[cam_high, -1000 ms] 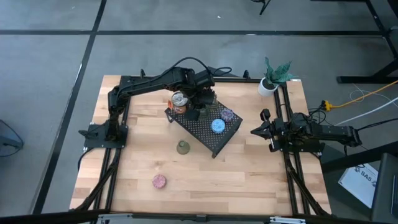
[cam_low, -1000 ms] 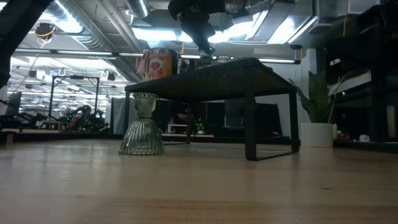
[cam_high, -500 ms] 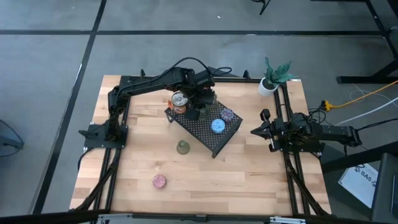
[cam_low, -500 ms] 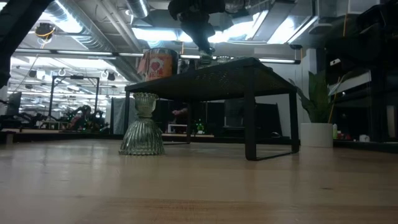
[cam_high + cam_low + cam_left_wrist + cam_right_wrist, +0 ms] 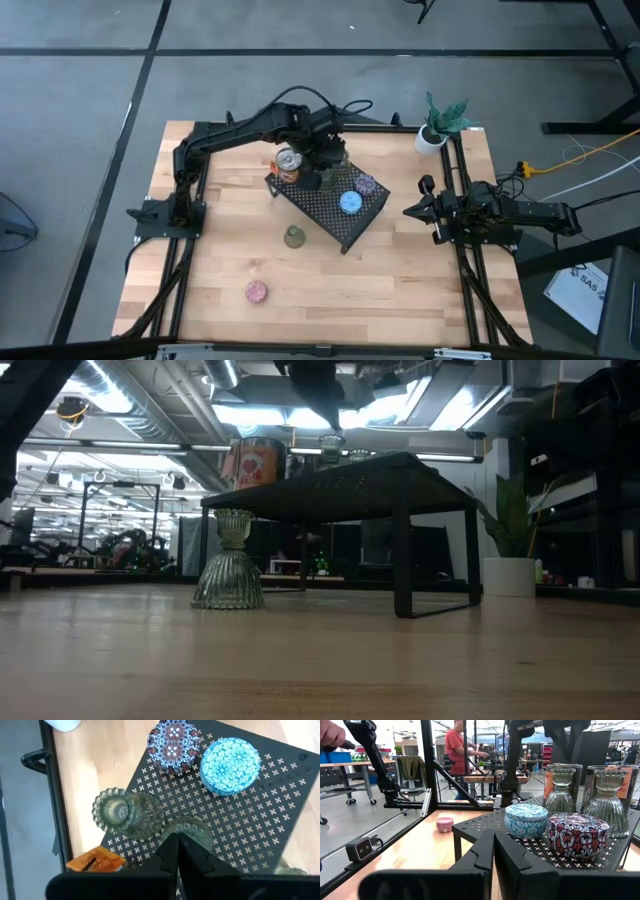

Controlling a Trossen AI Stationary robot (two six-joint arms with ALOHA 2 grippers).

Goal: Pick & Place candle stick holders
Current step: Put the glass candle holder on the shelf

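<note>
Jaws of the left gripper (image 5: 178,851) are pressed together with nothing between them, and compared with half a second ago the gripper has lifted a little: in the low view its tip was then down at the rim of a green glass holder (image 5: 191,828), and now it hangs clear above it. That holder stands upright on the black perforated rack (image 5: 250,820), directly under the fingers, and a second green holder (image 5: 120,813) stands just beside it, nearer the rack's edge. Farther along the rack top are the blue tin (image 5: 230,760) and the purple tin (image 5: 172,744), close to each other, and an orange can (image 5: 95,862) stands at the rack's corner. I judge from this that the placing of this green holder is finished and the arm is free for the next one. Off the rack, on the wooden table (image 5: 400,290), one more green holder (image 5: 294,237) waits just beside the rack's front edge, and the pink tin (image 5: 257,291) lies well apart from the rack, toward the table's front. That green holder seems to be the work that is left. The right gripper (image 5: 410,212) waits near the rack's right side, its jaws also clenched and empty.
</note>
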